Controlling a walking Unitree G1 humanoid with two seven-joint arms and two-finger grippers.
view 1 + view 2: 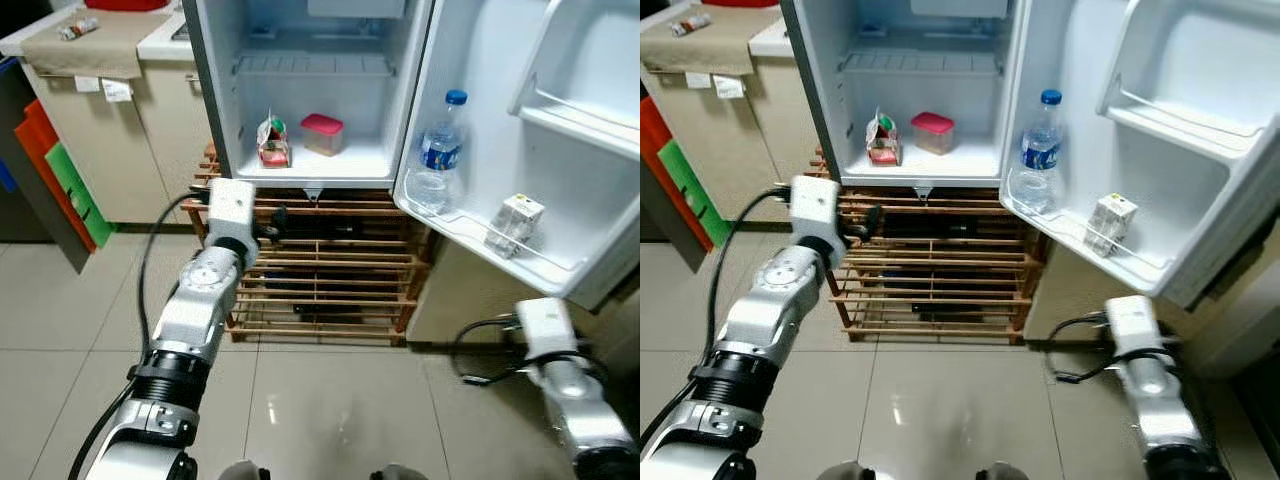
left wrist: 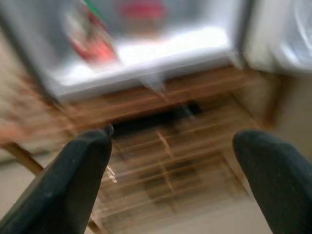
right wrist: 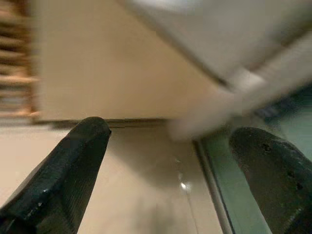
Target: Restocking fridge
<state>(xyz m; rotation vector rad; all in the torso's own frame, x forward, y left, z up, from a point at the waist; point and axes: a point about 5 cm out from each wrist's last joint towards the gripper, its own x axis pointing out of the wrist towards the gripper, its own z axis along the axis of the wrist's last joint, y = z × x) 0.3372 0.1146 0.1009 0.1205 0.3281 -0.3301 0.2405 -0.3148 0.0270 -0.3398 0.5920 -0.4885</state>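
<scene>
White fridge (image 1: 225, 120) open, carton (image 1: 272, 142) inside | my left gripper (image 2: 170, 161) below it, released, empty | right gripper (image 3: 170, 165) released | risk: clipping wooden rack (image 1: 320, 270) when rising.

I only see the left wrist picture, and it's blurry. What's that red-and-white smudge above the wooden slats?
Observer: A small red-and-white carton, standing on the open white fridge's bottom shelf beside a red-lidded box.
Operator: Anything in the door?
Observer: A clear plastic water bottle with a blue cap and a small white carton, both in the door's lower rack.
Operator: And the other claw?
Observer: The right claw is open and empty, low over the tiled floor.
</scene>
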